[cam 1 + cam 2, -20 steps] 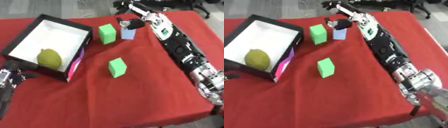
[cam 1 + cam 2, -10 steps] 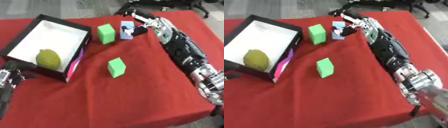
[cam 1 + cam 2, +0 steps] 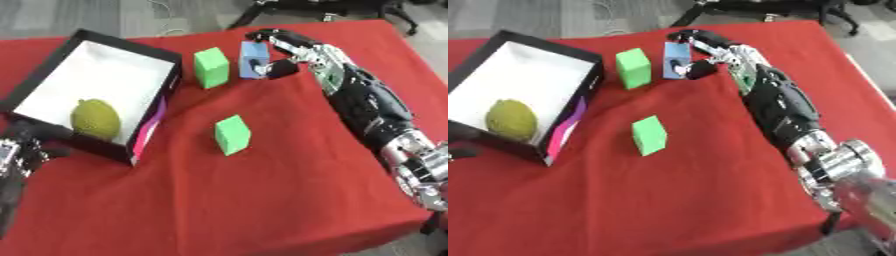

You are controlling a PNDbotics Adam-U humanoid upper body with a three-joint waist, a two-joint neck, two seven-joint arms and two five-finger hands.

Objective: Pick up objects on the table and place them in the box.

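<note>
At the far left of my view, low by the table's edge, my left hand (image 3: 19, 156) sits idle, a dark jointed shape just off the near corner of the box; I cannot tell how its fingers are set. The box (image 3: 54, 81) is a shallow rectangular tray with black outer walls, a smooth white inside and a pink and purple stripe on its near right side. It holds one thing only, a rounded, dull yellow-green fruit (image 3: 94, 118) with a slightly bumpy skin, lying in the near corner against the wall. The whole table is covered with a red cloth (image 3: 262, 200), matte and a little wrinkled. On the cloth I count two bright green blocks, plain-faced and sharp-edged: one green block (image 3: 211, 67) stands upright just right of the box's far corner, and the other, the near green block (image 3: 232, 134), stands alone in the middle of the cloth, well apart from everything. Right of the far one is a single light blue block (image 3: 254, 61), just beside it, with something dark on its front face. My right hand (image 3: 282, 55) is open just beside that blue block, not grasping it, one dark fingertip against its front. The black arm with silver joints runs back from there to the lower right.
</note>
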